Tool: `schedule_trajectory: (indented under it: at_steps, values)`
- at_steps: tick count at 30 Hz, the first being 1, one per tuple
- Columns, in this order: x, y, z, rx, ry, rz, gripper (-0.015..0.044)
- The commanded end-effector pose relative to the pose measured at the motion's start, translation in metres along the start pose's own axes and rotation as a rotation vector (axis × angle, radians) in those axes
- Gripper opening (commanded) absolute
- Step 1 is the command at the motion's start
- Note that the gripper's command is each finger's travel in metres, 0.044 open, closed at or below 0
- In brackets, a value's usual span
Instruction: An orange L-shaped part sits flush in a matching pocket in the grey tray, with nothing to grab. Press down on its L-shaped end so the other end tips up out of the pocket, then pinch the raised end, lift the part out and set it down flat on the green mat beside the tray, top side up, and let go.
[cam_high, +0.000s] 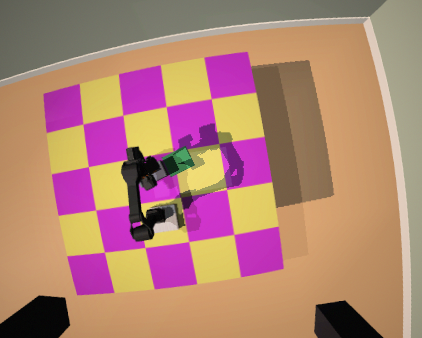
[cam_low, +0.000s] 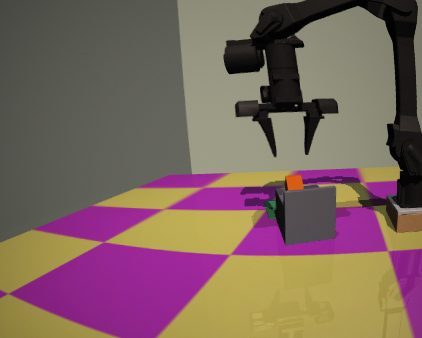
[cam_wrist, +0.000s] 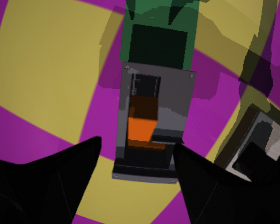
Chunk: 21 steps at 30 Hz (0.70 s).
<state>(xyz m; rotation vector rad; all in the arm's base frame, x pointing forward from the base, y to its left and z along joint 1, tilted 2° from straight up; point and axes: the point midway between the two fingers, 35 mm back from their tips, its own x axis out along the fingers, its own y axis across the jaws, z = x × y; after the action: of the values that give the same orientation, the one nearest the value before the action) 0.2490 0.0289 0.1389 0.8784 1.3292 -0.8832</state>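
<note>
The orange part (cam_low: 294, 183) (cam_wrist: 141, 129) is tilted in the grey tray (cam_high: 161, 171) (cam_low: 310, 217) (cam_wrist: 175, 102). Its raised end stands above the tray's rim in the exterior view; its other end lies low and dark in the pocket in the wrist view. My gripper (cam_low: 290, 155) (cam_wrist: 138, 145) is open and empty, pointing down above the tray, its fingertips clear of the raised end. In the wrist view the fingertips lie on either side of the part. The green mat (cam_high: 184, 158) (cam_low: 271, 209) (cam_wrist: 193, 30) lies against the tray's far end in the wrist view.
The arm's base (cam_high: 170, 222) (cam_low: 411, 221) stands beside the tray, with the arm arching over. The tray's walls surround the pocket. Two black shapes (cam_high: 37, 315) (cam_high: 345, 317) stand at the bottom corners of the top view, away from the tray.
</note>
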Motion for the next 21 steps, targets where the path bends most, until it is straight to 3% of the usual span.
schedule_trajectory:
  at_steps: [1,21]
  values:
    - [0.017,-0.002,0.001,0.018,-0.002,-0.010,0.0280]
    - [0.045,-0.002,0.001,0.018,-0.002,-0.010,0.0280]
